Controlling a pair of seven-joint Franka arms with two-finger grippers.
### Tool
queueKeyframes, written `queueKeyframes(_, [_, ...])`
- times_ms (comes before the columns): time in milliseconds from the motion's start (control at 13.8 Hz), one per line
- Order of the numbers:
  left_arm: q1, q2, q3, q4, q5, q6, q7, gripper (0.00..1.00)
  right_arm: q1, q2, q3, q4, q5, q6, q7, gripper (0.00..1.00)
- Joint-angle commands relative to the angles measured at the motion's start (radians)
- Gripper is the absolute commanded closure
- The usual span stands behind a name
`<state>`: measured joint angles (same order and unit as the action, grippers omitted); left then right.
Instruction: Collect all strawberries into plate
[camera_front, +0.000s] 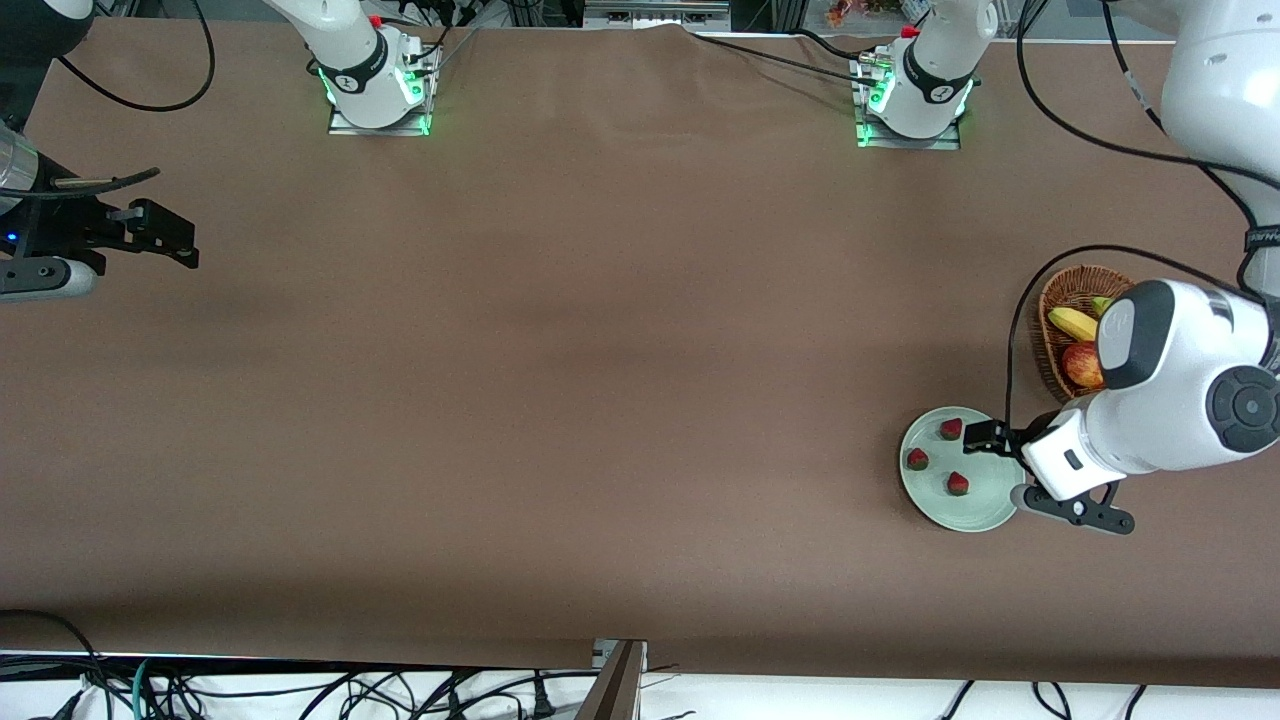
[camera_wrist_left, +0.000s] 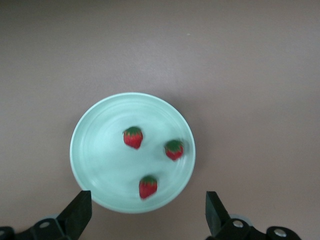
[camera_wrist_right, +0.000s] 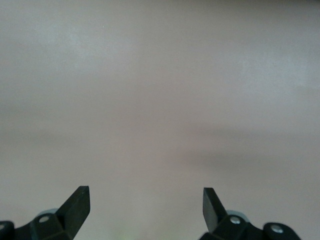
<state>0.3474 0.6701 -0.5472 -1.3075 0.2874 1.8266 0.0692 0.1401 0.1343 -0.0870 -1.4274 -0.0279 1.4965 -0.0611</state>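
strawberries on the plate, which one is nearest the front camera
The strawberry lying lowest in the front view. The other two strawberries sit farther back on the plate, one nearer the basket.

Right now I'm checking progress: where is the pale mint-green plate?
The pale mint-green round plate sits at the left arm's end of the table, nearer the front camera than the brown wicker basket, holding three strawberries.

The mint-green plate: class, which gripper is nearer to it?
Left. The left gripper hangs open over the plate rim; the right gripper waits open at the right arm's end of the table.
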Motion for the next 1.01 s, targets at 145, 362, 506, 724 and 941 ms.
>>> queueKeyframes(145, [-0.007,-0.265,-0.003,-0.019,-0.04,-0.211,0.004,0.0,-0.017,-0.013,0.016,-0.013,-0.01,0.007,-0.02,0.0])
queueKeyframes(362, [-0.005,-0.368,-0.008,-0.019,-0.089,-0.314,-0.012,0.0,-0.017,-0.012,0.015,-0.011,-0.012,0.007,-0.019,0.0])
queueKeyframes(506, [-0.005,-0.414,-0.023,-0.021,-0.1,-0.349,-0.011,0.0,-0.017,-0.013,0.016,-0.011,-0.01,0.007,-0.02,0.0])
queueKeyframes(724, [-0.055,-0.509,0.007,-0.055,-0.099,-0.371,-0.014,0.0,-0.017,-0.012,0.015,-0.013,-0.012,0.007,-0.02,0.0])
queueKeyframes(941, [-0.22,-0.593,0.223,-0.11,-0.099,-0.372,0.006,0.0,-0.019,-0.013,0.015,-0.011,-0.01,0.007,-0.02,0.0])
